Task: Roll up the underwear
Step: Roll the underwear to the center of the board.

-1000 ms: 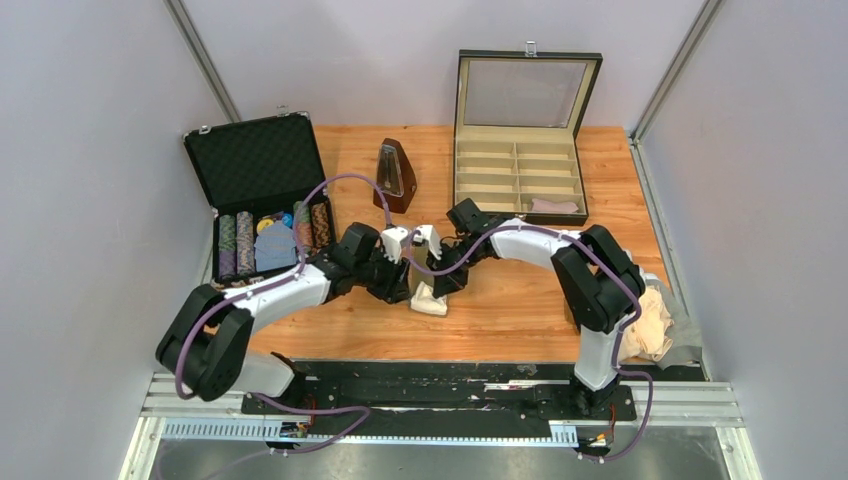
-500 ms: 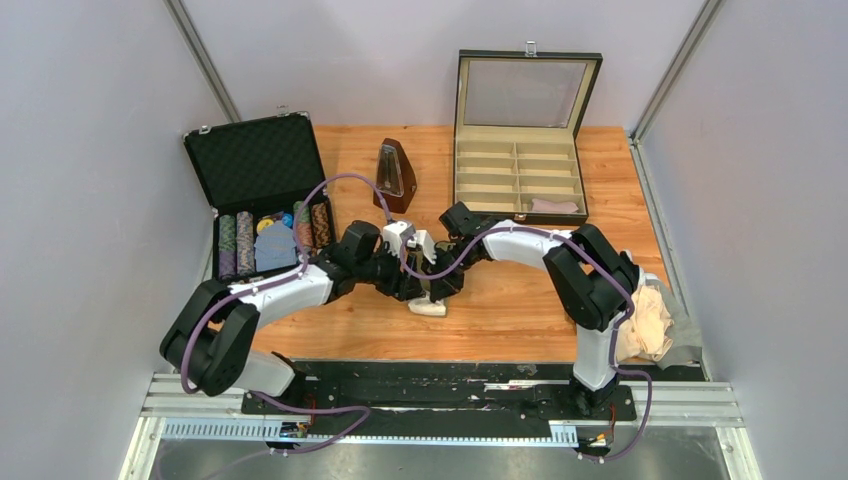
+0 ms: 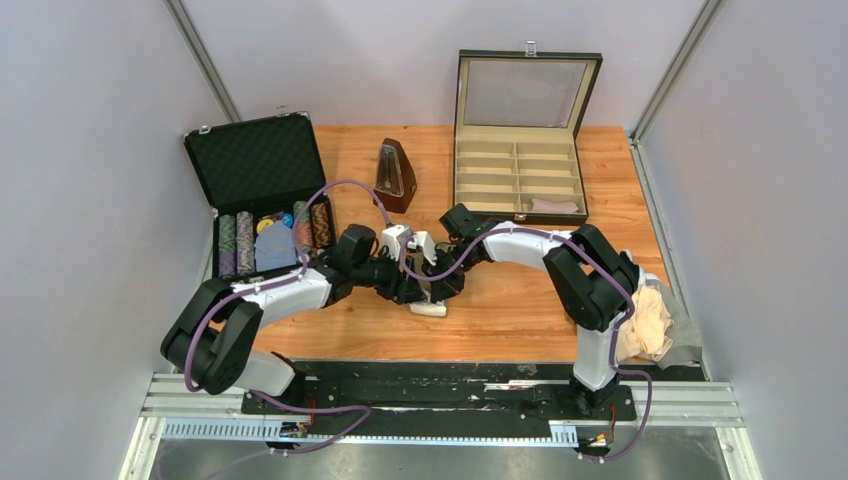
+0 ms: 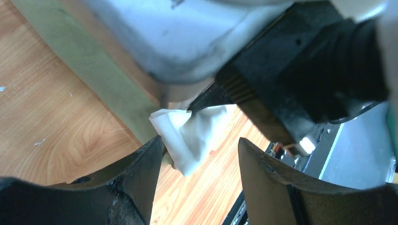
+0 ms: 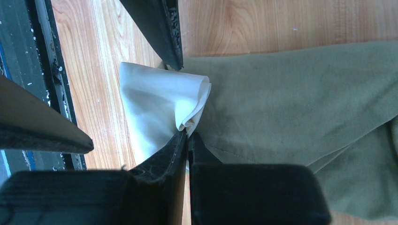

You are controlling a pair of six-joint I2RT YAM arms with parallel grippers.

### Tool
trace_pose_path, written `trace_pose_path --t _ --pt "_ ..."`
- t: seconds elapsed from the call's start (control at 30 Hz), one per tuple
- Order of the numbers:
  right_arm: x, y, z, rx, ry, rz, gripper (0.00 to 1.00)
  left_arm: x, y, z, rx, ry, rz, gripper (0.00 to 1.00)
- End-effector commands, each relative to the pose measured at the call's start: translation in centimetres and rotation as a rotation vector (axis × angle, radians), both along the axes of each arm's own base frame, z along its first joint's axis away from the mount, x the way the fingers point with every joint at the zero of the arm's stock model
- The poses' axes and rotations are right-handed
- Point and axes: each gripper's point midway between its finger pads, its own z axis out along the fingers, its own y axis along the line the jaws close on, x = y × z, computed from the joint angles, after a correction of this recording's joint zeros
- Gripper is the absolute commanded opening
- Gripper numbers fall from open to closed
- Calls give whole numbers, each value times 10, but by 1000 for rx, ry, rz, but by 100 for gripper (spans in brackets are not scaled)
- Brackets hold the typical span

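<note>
The olive-khaki underwear [image 5: 291, 103] lies on the wood table with its pale waistband [image 5: 155, 108] bunched at one end. My right gripper [image 5: 188, 133] is shut on a fold of that waistband. My left gripper [image 4: 199, 157] is open, its fingers [image 4: 141, 178] straddling the waistband's tip [image 4: 192, 136] just above the table. In the top view both grippers, left [image 3: 415, 293] and right [image 3: 437, 288], meet at the table's middle over the underwear [image 3: 430, 309], which is mostly hidden beneath them.
An open poker chip case [image 3: 262, 200] stands at the left, a metronome [image 3: 395, 175] behind the grippers, and an open compartment box [image 3: 520, 160] holds one pale roll [image 3: 555, 207]. A pile of cream-beige cloth [image 3: 648, 318] on grey cloth [image 3: 688, 335] sits at the right edge.
The left gripper has opened wider and the right has stayed shut over the underwear. Less of the pale cloth shows in the top view than a second ago.
</note>
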Motion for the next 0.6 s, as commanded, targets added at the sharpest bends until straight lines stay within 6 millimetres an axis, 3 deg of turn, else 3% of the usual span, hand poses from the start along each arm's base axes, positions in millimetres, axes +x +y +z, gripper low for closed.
trace_pose_path --t 0.0,0.1,0.2,0.57 --pt "6 10 17 63 -33 -5 5 -16 5 -5 -44 31 -9 69" --pt "4 8 18 66 -29 -12 5 -19 12 11 -101 -24 15 76" --pt "2 7 18 67 -19 -16 5 -27 18 7 -104 -29 13 77" --pt "4 8 18 66 -12 -28 5 -13 5 -5 -146 -19 25 64"
